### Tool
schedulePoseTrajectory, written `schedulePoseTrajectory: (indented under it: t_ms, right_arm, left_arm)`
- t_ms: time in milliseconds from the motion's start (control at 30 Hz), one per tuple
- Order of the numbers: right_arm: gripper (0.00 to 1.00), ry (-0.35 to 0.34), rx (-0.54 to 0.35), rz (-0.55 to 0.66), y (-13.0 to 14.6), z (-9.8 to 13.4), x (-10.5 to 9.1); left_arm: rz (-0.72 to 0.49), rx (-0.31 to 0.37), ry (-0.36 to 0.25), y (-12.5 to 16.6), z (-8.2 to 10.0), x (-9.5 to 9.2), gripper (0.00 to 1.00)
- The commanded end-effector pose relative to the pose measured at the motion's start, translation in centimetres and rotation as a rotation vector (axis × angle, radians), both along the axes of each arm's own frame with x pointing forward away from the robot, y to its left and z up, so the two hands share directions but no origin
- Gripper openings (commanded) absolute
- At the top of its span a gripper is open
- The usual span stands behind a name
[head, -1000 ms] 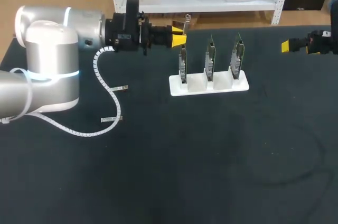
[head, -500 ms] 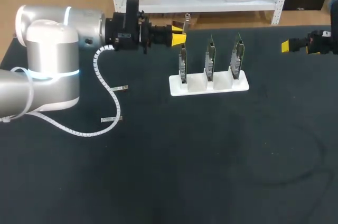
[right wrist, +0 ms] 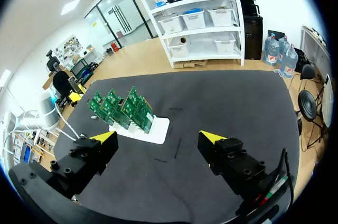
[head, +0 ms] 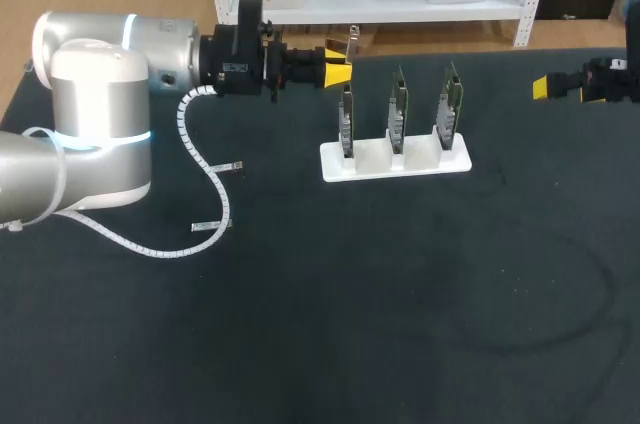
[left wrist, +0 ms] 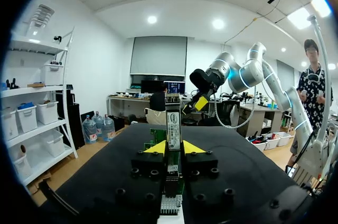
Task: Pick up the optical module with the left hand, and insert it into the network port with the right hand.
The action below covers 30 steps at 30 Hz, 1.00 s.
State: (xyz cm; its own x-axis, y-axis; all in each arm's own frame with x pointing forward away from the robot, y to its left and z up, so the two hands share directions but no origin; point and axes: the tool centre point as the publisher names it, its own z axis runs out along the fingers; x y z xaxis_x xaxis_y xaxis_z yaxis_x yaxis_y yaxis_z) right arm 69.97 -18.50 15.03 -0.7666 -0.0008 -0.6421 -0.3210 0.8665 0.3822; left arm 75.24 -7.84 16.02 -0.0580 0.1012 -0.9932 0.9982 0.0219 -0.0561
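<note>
- Black table (head: 400, 294), dark cloth right across.
- White rack (head: 395, 159) toward the far middle, three green boards (head: 399, 109) upright in it.
- Left side: white coiled cable (head: 205, 179) hanging over the cloth.

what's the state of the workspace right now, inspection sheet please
surface: black table, with a faint ring mark.
job's things: module held in the left gripper; three green boards upright in a white stand.
clutter: two small pale strips by the cable, too small to tell.
grippers: left gripper shut on the module; right gripper open, holding nothing.
cables: the white coiled cable runs along the left arm to its wrist.
surroundings: white shelf unit with white bins beyond the table.
</note>
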Motion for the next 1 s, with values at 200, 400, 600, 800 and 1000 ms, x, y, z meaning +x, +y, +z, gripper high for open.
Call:
schedulePoseTrajectory:
  t_ms: [200,400,600,800,1000]
  right_arm:
    - [1.0,-0.148,0.001,0.272,1.5,3.2,3.5]
    - [1.0,-0.213,0.022,0.743,5.8,5.7,3.9]
    - [1.0,-0.173,-0.025,0.678,7.7,5.0,4.0]
    - [1.0,-0.173,-0.025,0.678,7.7,5.0,4.0]
    - [1.0,-0.173,-0.025,0.678,7.7,5.0,4.0]
  left_arm:
    - [-0.001,-0.001,0.0,0.0,-0.1,0.1,0.0]
    - [-0.001,-0.001,0.0,0.0,-0.1,0.1,0.0]
    - [-0.001,-0.001,0.0,0.0,-0.1,0.1,0.0]
    - [-0.001,-0.001,0.0,0.0,-0.1,0.1,0.0]
    - [-0.001,-0.001,0.0,0.0,-0.1,0.1,0.0]
